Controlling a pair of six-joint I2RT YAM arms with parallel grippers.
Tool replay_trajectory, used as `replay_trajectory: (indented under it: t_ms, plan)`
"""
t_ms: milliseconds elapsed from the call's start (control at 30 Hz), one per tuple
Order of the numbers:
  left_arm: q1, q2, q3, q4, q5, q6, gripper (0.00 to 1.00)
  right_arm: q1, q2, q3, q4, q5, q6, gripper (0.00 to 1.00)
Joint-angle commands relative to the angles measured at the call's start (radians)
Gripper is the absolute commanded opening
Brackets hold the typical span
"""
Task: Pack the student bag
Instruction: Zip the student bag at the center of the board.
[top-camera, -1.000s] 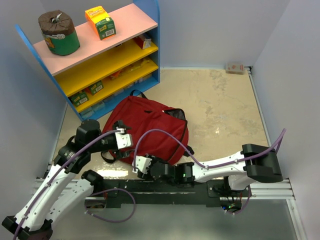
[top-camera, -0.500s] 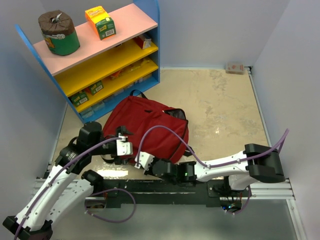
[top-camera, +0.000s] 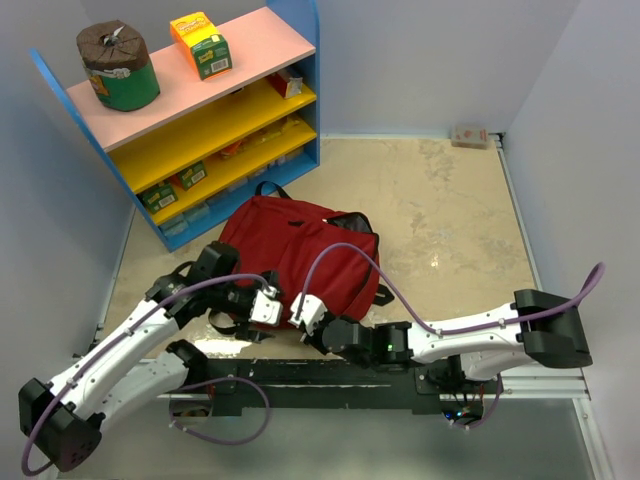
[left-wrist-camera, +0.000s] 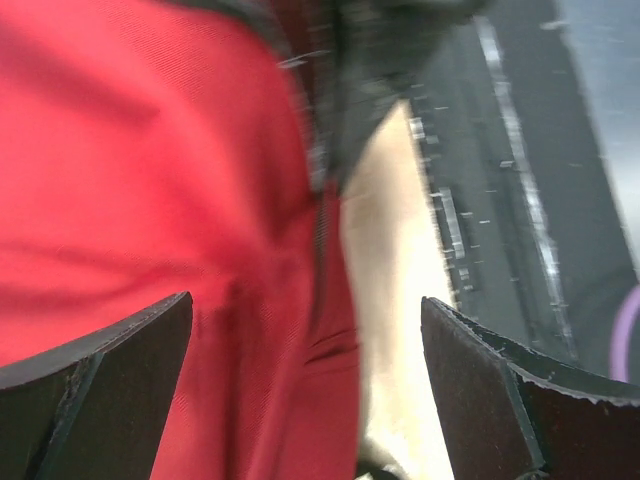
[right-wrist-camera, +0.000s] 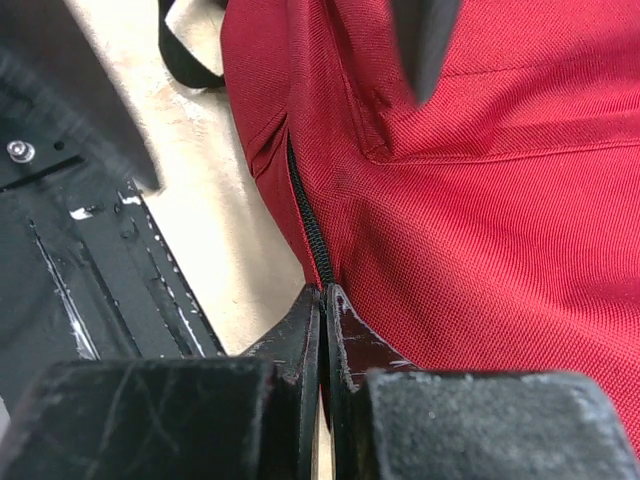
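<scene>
The student bag (top-camera: 300, 245), a dark-red fabric backpack, lies on the beige table in front of the shelf. My right gripper (top-camera: 307, 318) sits at the bag's near edge. In the right wrist view it (right-wrist-camera: 326, 290) is shut, with the bag's black zipper (right-wrist-camera: 305, 225) running straight into its tips. My left gripper (top-camera: 268, 305) is just left of it, at the same near edge. It (left-wrist-camera: 305, 300) stands wide open in the left wrist view, with red bag fabric (left-wrist-camera: 150, 180) and a strip of table between its fingers.
A blue shelf unit (top-camera: 200, 120) stands at the back left, with a green tin (top-camera: 118, 68) and an orange-green carton (top-camera: 201, 44) on top. A small box (top-camera: 470, 135) lies in the far right corner. The black base rail (top-camera: 330, 385) runs just in front of both grippers.
The right gripper has shut at the bag's zipper and shifted right. The left gripper slid right along the bag's near edge and opened fully. The bag has shifted slightly.
</scene>
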Motion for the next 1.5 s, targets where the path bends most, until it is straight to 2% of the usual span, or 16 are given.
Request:
replay_trajectory:
  t_ms: [0,133,267,400,533,633,667,733,767,867,1133,1367,1467]
  plan:
    - [-0.060,0.016,-0.012,0.036,0.058,0.048,1.00,0.001,-0.024,0.005,0.050,-0.006,0.071,0.00]
    - [-0.101,0.056,-0.006,0.070,0.045,0.031,0.99,-0.001,-0.025,-0.004,0.067,0.001,0.091,0.00]
    - [-0.106,0.094,-0.034,0.197,0.014,-0.004,0.94,0.001,-0.045,-0.020,0.076,-0.003,0.120,0.00]
    - [-0.115,0.104,-0.097,0.309,-0.046,-0.046,0.80,-0.001,-0.073,-0.029,0.087,0.005,0.150,0.00]
    - [-0.115,0.102,-0.126,0.289,-0.069,-0.006,0.66,-0.001,-0.096,-0.037,0.088,0.014,0.175,0.00]
    - [-0.115,0.095,-0.152,0.294,-0.078,0.038,0.47,0.001,-0.108,-0.050,0.104,0.024,0.198,0.00]
    - [-0.115,0.093,-0.163,0.304,-0.087,0.039,0.34,0.001,-0.111,-0.057,0.111,0.028,0.209,0.00]
    - [-0.115,0.087,-0.167,0.324,-0.093,0.045,0.24,0.001,-0.109,-0.058,0.121,0.036,0.216,0.00]
    - [-0.115,0.085,-0.167,0.329,-0.098,0.054,0.12,0.001,-0.109,-0.057,0.118,0.039,0.235,0.00]
    - [-0.117,0.081,-0.170,0.323,-0.106,0.074,0.01,-0.001,-0.117,-0.060,0.116,0.050,0.247,0.00]
    - [-0.121,0.056,-0.181,0.274,-0.107,0.127,0.00,0.001,-0.163,-0.066,0.102,0.154,0.278,0.00]
    - [-0.124,0.044,-0.178,0.232,-0.124,0.190,0.00,-0.004,-0.214,-0.090,0.053,0.276,0.396,0.00]
    - [-0.124,0.039,-0.178,0.226,-0.130,0.198,0.00,-0.004,-0.228,-0.100,0.038,0.292,0.445,0.08]
